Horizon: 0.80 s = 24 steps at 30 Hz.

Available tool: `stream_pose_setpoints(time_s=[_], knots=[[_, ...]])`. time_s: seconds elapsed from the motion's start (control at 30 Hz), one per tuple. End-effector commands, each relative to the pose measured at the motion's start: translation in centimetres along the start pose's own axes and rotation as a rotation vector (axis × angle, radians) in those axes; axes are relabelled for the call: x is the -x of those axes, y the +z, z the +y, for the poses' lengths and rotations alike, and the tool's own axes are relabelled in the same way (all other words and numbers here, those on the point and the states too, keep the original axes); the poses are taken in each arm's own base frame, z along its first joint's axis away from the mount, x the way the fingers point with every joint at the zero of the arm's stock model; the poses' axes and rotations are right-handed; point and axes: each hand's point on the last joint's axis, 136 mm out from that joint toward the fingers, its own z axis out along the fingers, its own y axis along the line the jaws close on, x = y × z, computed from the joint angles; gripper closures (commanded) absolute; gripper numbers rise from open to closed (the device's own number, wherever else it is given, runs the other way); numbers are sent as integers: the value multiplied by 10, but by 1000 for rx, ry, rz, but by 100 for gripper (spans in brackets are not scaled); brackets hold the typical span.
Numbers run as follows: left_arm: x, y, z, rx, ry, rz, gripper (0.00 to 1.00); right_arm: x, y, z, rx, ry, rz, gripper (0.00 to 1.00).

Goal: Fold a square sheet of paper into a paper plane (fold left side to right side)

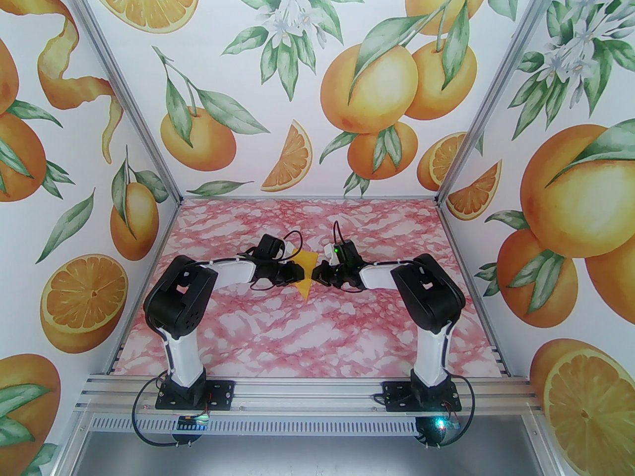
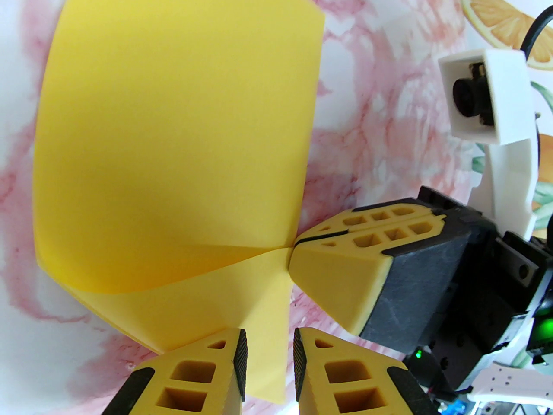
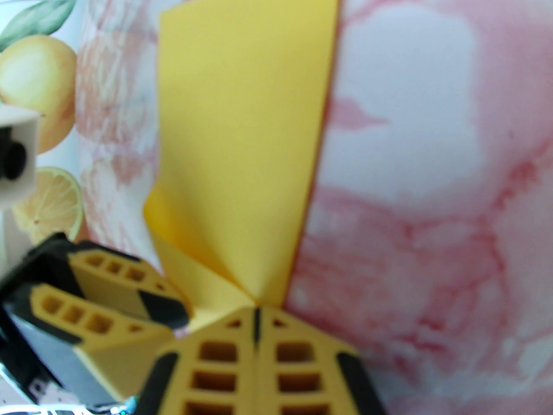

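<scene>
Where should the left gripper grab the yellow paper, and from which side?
Likely the free edge of the sheet of paper beside the right gripper, coming edge-on from the left: that thin edge sits between the open fingers of the left gripper.

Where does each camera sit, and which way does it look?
Top external: above and behind the arm bases, looking down at the table; both arms, left hand, right hand, yellow sheet.
Left wrist: on that wrist, facing the sheet past the parted left hand; right hand pinches its edge.
Right wrist: on that wrist, facing the sheet past the shut right hand; left hand at lower left.
Shared: both wrist views show the sheet and both hands.
</scene>
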Motion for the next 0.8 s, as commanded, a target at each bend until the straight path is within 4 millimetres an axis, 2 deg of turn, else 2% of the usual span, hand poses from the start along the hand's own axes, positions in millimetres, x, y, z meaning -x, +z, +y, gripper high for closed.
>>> stream_pose_setpoints(time_s=[0.0,0.77], knots=[[10,1,1,14,14,-9,74,-1,5,-11,-38,-2,-1,100],[-13,15,41,81,-25,33,76,-3,4,-11,-42,-5,1,100]])
